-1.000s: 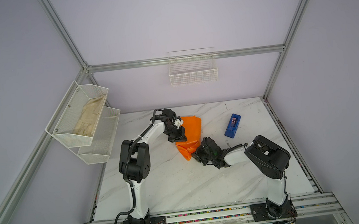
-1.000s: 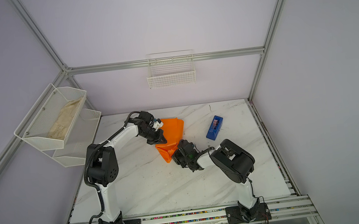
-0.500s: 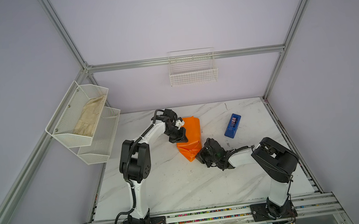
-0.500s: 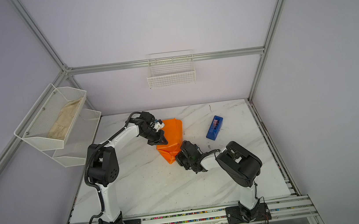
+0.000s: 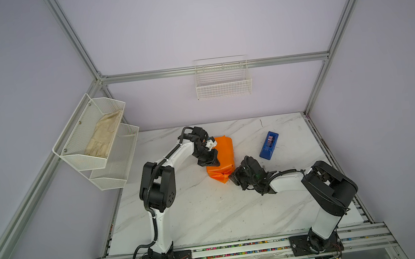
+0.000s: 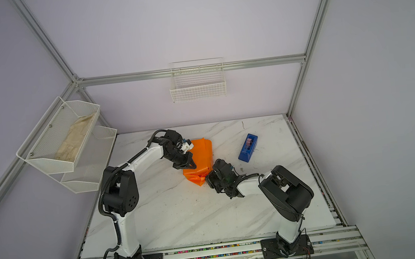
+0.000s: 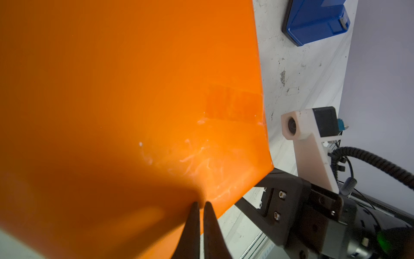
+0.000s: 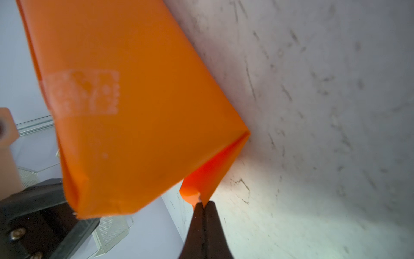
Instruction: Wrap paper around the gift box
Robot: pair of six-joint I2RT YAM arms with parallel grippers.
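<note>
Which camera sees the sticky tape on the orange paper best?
The right wrist view: the tape is big and clear on the paper. The left wrist view shows tape faintly. In both top views it is too small to see.

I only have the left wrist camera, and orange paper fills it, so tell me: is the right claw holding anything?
Observer: Yes. In the right wrist view the right claw is shut on a flap at one end of the folded paper.
Operator: Where on the paper is my left claw?
Observer: In a top view the left claw rests on the paper's left edge, toward its near end.
Operator: Is the tape dispenser loaded?
Observer: In both top views the tape dispenser shows a roll in its slot.
</note>
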